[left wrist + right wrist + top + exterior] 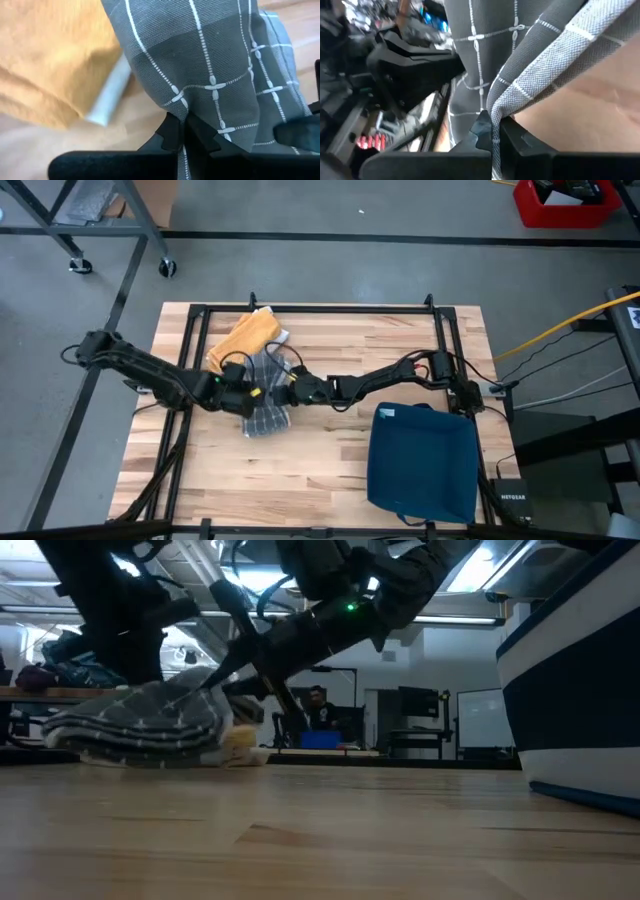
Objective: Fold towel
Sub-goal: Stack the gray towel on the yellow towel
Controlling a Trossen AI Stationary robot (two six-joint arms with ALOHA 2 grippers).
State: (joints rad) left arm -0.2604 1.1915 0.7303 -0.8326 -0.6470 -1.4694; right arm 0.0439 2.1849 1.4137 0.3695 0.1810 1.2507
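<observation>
Towel (265,412), grey with a white check, folded into a compact bundle and held up over the left part of the wooden table (330,480), just in front of an orange cloth (243,340) that lies toward the far edge. Left gripper (247,392): fingers closed tight on a pinch of the grey fabric, seen plainly in the left wrist view, where the cloth (210,75) rises out of the closed tips. Right gripper (291,389): likewise clamped on an edge of the same towel (485,75), the hem running down between its fingers. The two grippers sit close together over the bundle, coming in from opposite sides. Step in hand, by judgement: grasp made at two points, towel already folded and being carried. Next move probably calls for carrying the folded towel to the far left and laying it on the orange cloth. Orientation: folded to an oblong; the bundle runs roughly from far to near, its loose end trailing toward the table's front. A dark blue bin (420,460) stands well apart to the right.
</observation>
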